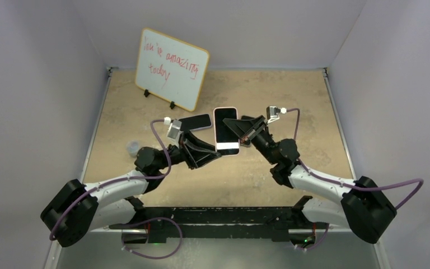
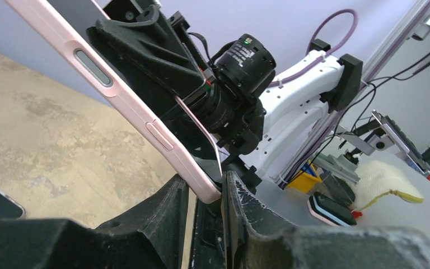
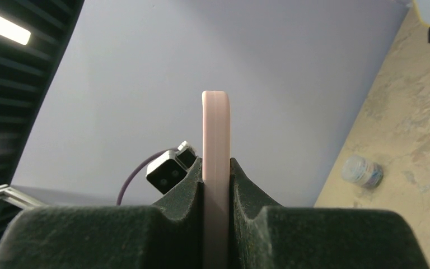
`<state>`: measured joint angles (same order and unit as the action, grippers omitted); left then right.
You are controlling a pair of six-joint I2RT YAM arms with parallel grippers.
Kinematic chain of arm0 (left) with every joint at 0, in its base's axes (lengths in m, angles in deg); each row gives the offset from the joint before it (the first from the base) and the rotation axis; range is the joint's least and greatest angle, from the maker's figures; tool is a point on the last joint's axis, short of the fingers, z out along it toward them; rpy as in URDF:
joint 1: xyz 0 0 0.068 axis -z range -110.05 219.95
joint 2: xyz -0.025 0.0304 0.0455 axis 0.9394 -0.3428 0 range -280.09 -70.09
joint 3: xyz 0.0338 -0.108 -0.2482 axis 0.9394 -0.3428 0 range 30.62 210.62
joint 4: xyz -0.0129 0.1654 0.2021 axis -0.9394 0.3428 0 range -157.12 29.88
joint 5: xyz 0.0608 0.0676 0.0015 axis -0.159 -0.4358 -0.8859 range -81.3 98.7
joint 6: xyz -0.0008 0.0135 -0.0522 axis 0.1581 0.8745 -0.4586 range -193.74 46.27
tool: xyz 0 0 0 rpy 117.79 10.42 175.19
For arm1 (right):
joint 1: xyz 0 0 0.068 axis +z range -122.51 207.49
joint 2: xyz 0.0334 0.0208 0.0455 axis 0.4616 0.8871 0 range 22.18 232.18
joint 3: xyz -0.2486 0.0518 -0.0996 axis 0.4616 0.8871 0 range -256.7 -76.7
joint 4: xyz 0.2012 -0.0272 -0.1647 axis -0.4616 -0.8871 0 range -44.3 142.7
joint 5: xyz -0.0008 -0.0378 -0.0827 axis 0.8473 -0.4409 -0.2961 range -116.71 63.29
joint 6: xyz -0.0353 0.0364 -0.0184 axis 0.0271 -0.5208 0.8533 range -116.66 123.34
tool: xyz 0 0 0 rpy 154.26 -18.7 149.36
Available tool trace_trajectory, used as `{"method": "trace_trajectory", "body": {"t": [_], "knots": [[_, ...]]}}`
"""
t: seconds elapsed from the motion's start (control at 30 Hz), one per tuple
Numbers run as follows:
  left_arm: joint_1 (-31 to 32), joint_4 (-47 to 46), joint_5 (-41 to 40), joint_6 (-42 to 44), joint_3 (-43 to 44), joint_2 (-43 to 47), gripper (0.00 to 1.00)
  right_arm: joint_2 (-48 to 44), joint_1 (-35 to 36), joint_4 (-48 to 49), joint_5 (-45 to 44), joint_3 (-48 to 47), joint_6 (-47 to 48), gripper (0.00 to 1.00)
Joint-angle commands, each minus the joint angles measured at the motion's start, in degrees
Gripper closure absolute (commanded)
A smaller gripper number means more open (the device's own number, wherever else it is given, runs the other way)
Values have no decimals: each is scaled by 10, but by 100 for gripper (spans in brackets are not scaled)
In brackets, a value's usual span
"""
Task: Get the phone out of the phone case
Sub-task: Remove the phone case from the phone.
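Two arms meet at mid-table over one phone (image 1: 225,129), which sits in its one case (image 1: 225,108), raised off the surface between them. A second, dark phone (image 1: 195,122) lies flat just beside it on the left. There is also one whiteboard (image 1: 171,67) and one small jar (image 3: 361,171). The right gripper (image 3: 216,174) is clamped on the case, its two black fingers pressed flat against both faces of the thin pink edge. The left gripper (image 2: 206,193) has its fingers drawn close on either side of the case's lower corner and pinches it. The table (image 1: 291,95) is tan and mottled, like cork or sand, and is boxed in by plain pale lilac walls (image 1: 33,84). The whiteboard stands tilted on two black feet at the back, with a yellow rim and red handwriting. The case is smooth pale pink with rounded corners, and two long side buttons show on its edge. The phone's screen is dark glass with a white band at its near end. The jar is clear and squat, standing well apart at the table's left side. The fingers are matte black with a rough, grainy surface.
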<state>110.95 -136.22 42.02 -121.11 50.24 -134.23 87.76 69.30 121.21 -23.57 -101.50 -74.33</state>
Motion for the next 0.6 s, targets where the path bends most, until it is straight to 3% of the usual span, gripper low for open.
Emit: {"method": "trace_trajectory", "body": {"t": [0.0,0.2,0.43,0.57], "knots": [[-4,-86,5,39,-9,12,90,9,9,68,63,-5,-57,100],[-4,-97,20,100,-8,43,100,37,7,90,89,-14,-86,100],[-4,-13,19,231,31,57,100,86,7,168,127,-36,-152,100],[-4,96,-25,311,66,62,100,101,7,189,140,-42,-173,100]]}}
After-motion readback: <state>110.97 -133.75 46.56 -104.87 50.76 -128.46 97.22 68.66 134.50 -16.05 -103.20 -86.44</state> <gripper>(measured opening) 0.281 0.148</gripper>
